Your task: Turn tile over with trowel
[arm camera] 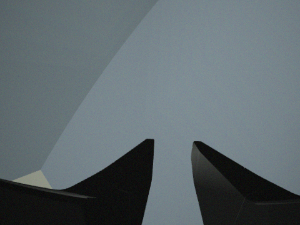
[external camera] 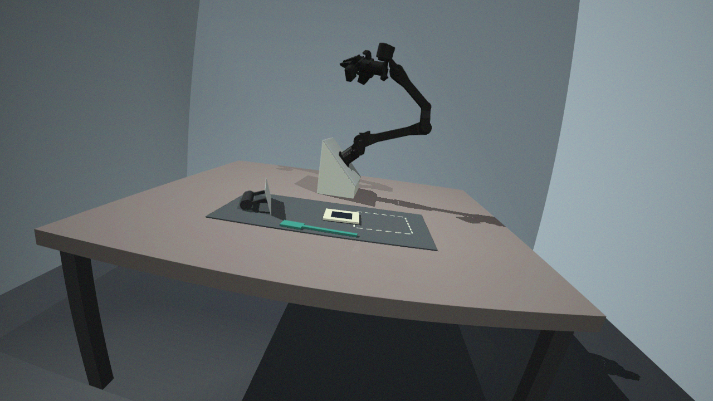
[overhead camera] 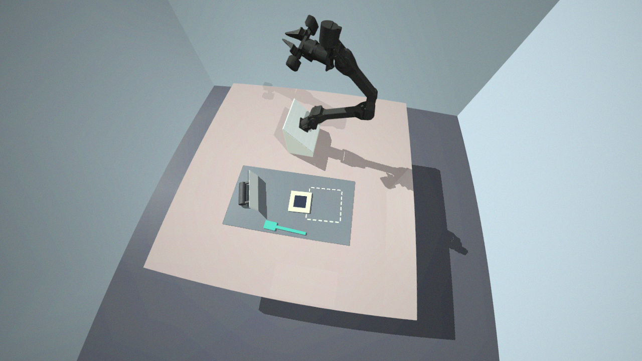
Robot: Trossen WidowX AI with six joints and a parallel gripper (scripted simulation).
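The teal trowel (overhead camera: 282, 228) (external camera: 316, 228) lies flat on the grey mat (overhead camera: 278, 177) (external camera: 399, 241) near its front edge. The cream tile (overhead camera: 299, 201) (external camera: 340, 214) lies on the mat with its dark marked side up, just left of the dashed outline (overhead camera: 324, 189) (external camera: 384, 214). My gripper (overhead camera: 286, 37) (external camera: 343, 63) (arm camera: 172, 147) is raised high above the back of the table, far from the mat. Its fingers are closed to a narrow gap, and only the wall shows between them.
A pale wedge block (overhead camera: 300, 139) (external camera: 331, 174) stands behind the mat and carries the arm's base. A small upright grey plate (overhead camera: 257, 193) (external camera: 267, 196) with a dark roller (overhead camera: 243, 193) (external camera: 247, 199) stands at the mat's left end. The table (overhead camera: 224, 251) (external camera: 299, 269) extends beyond the mat.
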